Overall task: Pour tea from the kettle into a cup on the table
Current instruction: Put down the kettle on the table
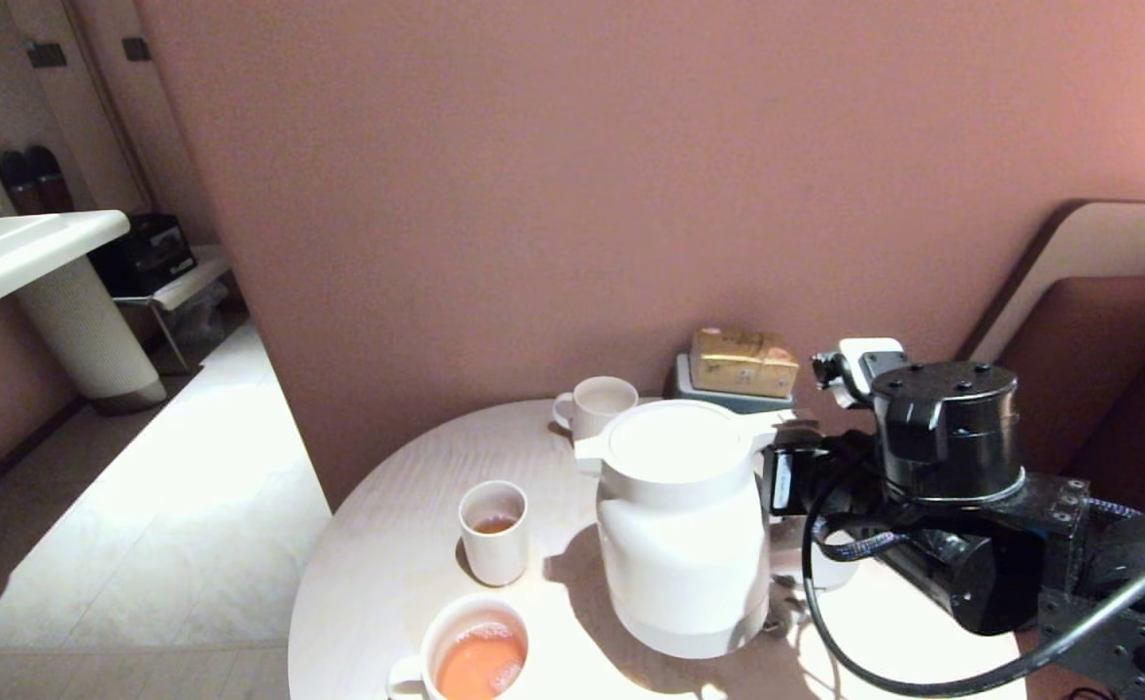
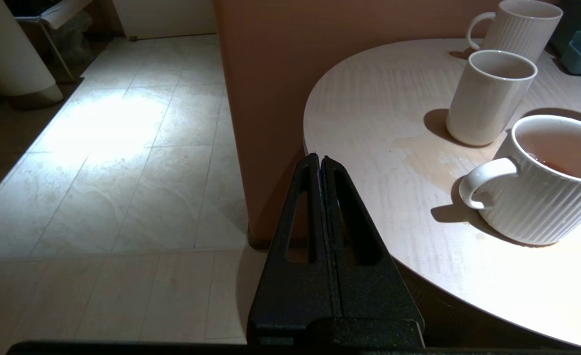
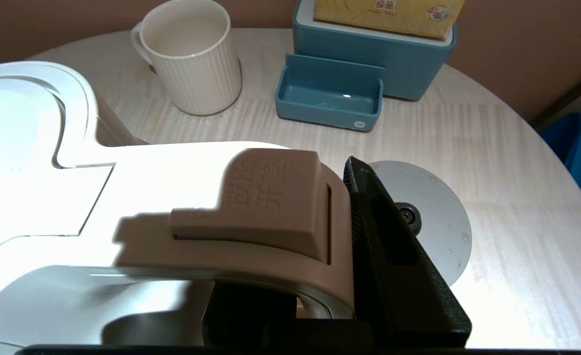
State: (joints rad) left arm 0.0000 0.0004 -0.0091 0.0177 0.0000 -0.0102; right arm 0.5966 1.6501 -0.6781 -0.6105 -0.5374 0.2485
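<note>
right gripper (image 3: 320, 236) clenched on handle of kettle (image 1: 681, 525) | kettle upright near middle of tabletop (image 1: 388, 544), beside short cup (image 1: 494, 531) holding a little tea (image 1: 494, 524) | left gripper (image 2: 319, 162) clenched empty, off tabletop edge

The kettle (image 1: 684, 530) is white all over, with a pale beige-grey push-button (image 3: 266, 207) on its handle bearing raised characters. The desk (image 1: 388, 574) is pale whitish wood grain, streaked. Three cups are white — the handled cup at the near edge (image 1: 475, 651) and the one at the far edge (image 1: 597, 406) are ribbed, the plain cup (image 1: 495, 533) smooth. The tea (image 1: 481, 663) is translucent orange-brown. A teal-blue box (image 3: 369, 64) carries a yellow-gold packet (image 3: 389, 15). The round base plate (image 3: 433, 217) is grey. Both grippers' fingers (image 2: 330, 256) are matte black.
</note>
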